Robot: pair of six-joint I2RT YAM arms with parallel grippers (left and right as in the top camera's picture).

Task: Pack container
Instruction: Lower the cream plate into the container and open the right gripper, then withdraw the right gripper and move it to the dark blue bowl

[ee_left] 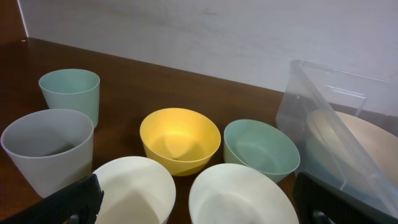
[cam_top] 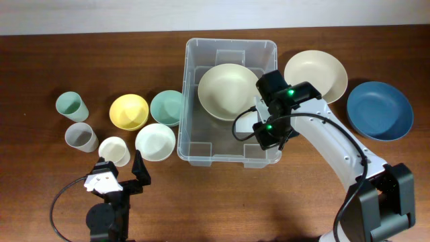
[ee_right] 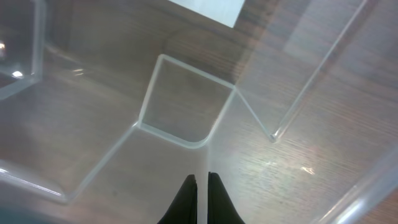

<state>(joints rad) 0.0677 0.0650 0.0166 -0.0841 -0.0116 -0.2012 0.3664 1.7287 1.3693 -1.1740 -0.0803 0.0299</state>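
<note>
Where the brown desk [cam_top: 201,202] carries the lot, items are entered as follows.

- Container [cam_top: 195,134]: large clear tub at mid-desk, towards the far edge; white label [ee_right: 208,9] on its base.
- Cream bowl [cam_top: 227,91]: inside the container, in its far half.
- Right fingers [ee_right: 185,202]: inside the container near its front right corner, over bare floor; pressed together, holding nothing.
- Left fingers [cam_top: 140,173]: spread wide and empty at the near edge of the desk, just in front of the white cup [cam_top: 114,150].
- Left of the container: teal bowl [cam_top: 168,107], yellow bowl [cam_top: 129,111], white bowl [cam_top: 155,141], grey cup [cam_top: 81,137], green cup [cam_top: 72,106]; all upright.
- Right of the container: beige bowl [cam_top: 319,72] just beside its far right corner, with blue plate [cam_top: 379,109] beyond.
</note>
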